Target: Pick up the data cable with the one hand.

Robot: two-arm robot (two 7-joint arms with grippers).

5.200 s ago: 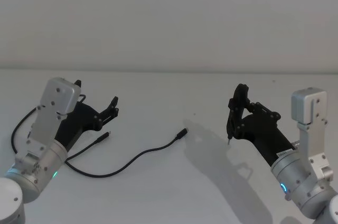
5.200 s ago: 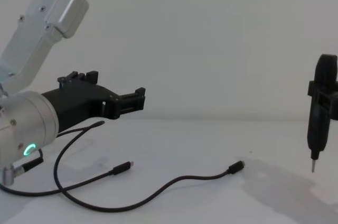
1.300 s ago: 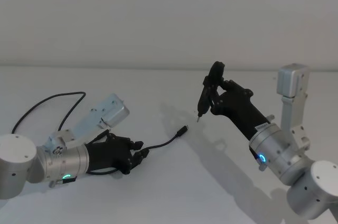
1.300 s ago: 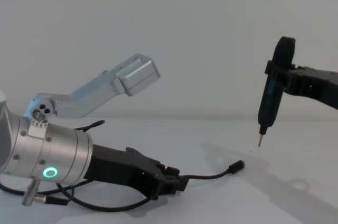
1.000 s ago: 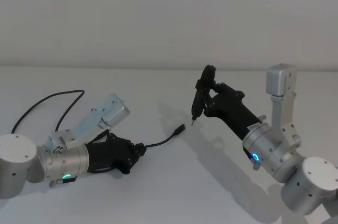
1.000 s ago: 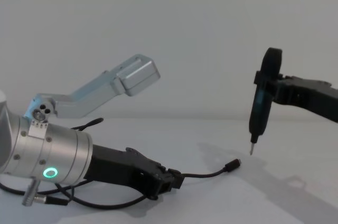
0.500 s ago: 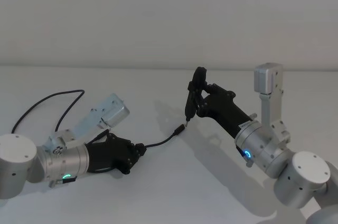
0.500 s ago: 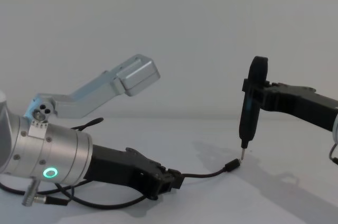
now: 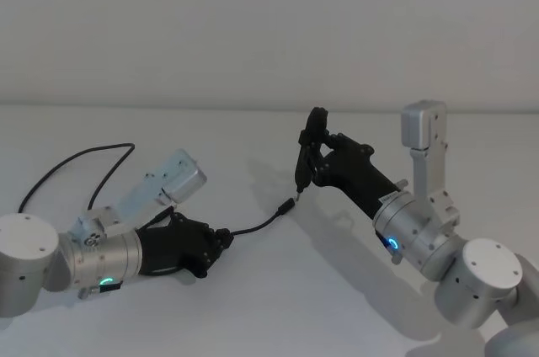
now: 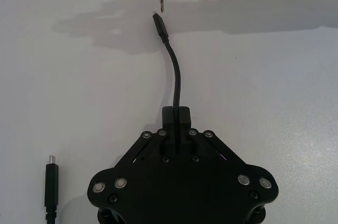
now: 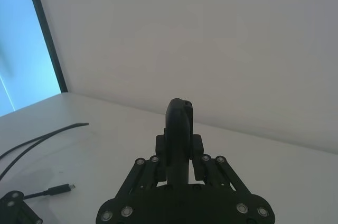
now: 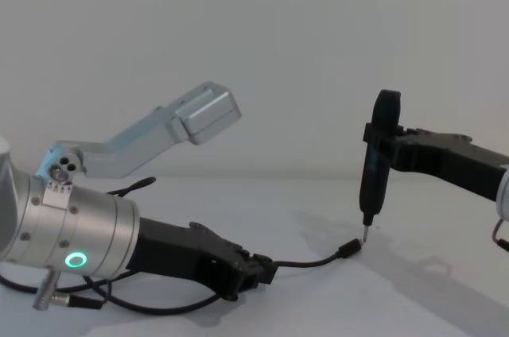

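Observation:
The data cable is thin and black and runs across the white table. My left gripper, the one hand with the green ring, lies low over the table and is shut on it. In the left wrist view the cable leaves the shut fingertips and ends in a silver-tipped plug. Its other plug lies beside the gripper. My right gripper is shut on an upright pen-like tool. The tool's metal tip hangs just above the far plug.
The rest of the cable loops away behind my left arm. The white table is bare around both arms, and a plain wall stands behind it. The right arm's shadow falls across the table.
Over five seconds my left gripper came down to the table and shut on the cable. My right arm carried the tool left and down to the far plug. Both have barely moved in the last half second.

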